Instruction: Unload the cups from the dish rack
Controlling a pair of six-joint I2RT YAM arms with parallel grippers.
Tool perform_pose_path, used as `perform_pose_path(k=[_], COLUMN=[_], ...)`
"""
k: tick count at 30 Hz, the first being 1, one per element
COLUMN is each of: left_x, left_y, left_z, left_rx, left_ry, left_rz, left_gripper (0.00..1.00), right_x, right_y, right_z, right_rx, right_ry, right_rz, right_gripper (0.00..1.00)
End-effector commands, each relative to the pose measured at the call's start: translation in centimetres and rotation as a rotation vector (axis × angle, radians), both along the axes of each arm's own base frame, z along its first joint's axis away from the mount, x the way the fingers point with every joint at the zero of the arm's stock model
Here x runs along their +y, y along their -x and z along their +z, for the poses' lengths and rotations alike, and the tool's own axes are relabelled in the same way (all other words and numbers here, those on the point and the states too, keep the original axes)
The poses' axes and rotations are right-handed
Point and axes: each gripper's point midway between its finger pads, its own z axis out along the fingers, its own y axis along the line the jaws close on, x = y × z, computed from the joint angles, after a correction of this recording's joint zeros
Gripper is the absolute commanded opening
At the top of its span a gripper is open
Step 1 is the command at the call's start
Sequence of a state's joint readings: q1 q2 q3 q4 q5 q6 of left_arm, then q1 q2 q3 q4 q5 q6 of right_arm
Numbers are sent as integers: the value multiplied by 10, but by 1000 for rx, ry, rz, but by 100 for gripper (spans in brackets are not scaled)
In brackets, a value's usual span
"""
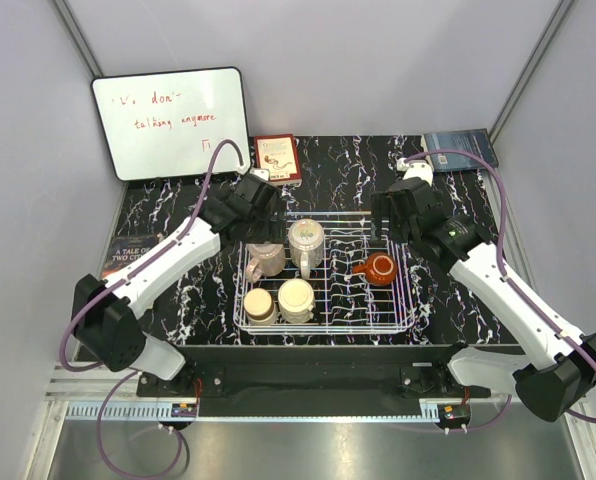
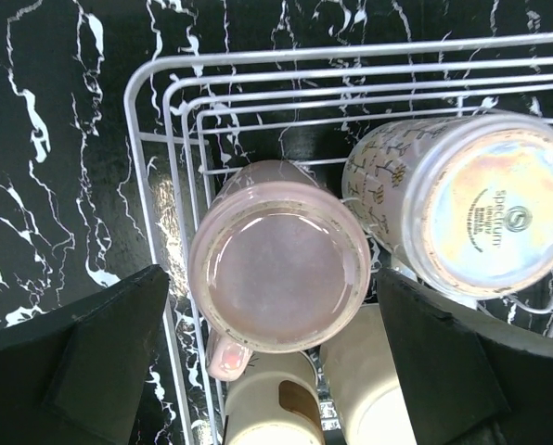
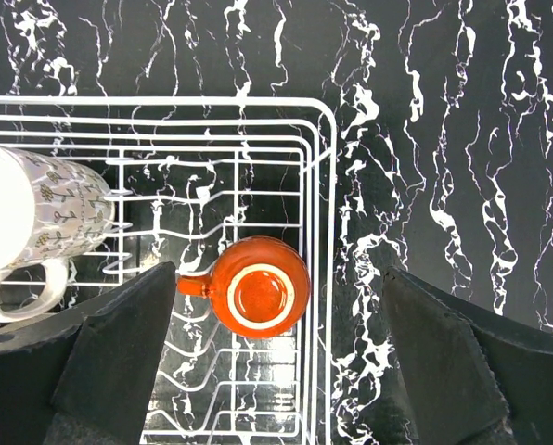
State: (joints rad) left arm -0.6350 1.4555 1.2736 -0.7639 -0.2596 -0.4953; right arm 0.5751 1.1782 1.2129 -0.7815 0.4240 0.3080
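The white wire dish rack [image 1: 340, 292] sits mid-table with several cups upside down in it. My left gripper [image 1: 260, 218] hovers open above the pinkish-beige cup [image 2: 278, 269], its fingers [image 2: 100, 357] straddling the cup without touching. Beside that cup stands a patterned cream mug [image 2: 462, 199], and two cream cups [image 2: 269, 408] lie nearer me. My right gripper [image 1: 402, 215] hangs open over the rack's right end [image 3: 332, 185]. The squat reddish-brown cup [image 3: 258, 287], handle pointing left, lies between its fingers [image 3: 443, 348] well below them.
A whiteboard [image 1: 170, 122] leans at the back left, and a small red book [image 1: 277, 158] stands behind the rack. A blue book [image 1: 460, 148] lies at the back right and another book [image 1: 128, 250] under the left arm. Black marbled tabletop [image 3: 443, 139] surrounds the rack.
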Motion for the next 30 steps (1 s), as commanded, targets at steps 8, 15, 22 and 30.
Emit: perform_pose_path(k=[8, 15, 22, 30], left_x=[-6, -7, -10, -8], left_y=[6, 6, 1, -1], left_z=[-35, -61, -67, -63], left_rx=[77, 122, 124, 112], left_ry=[5, -17, -23, -38], left_rz=[-3, -6, -5, -13], left_gripper=[99, 99, 98, 0], right_x=[5, 5, 3, 3], right_y=[0, 2, 3, 3], right_z=[-3, -9, -13, -18], right_rx=[-3, 13, 20, 33], right_ry=[-10, -10, -3, 8], right_rz=[15, 11, 9, 4], right_gripper=[100, 100, 100, 100])
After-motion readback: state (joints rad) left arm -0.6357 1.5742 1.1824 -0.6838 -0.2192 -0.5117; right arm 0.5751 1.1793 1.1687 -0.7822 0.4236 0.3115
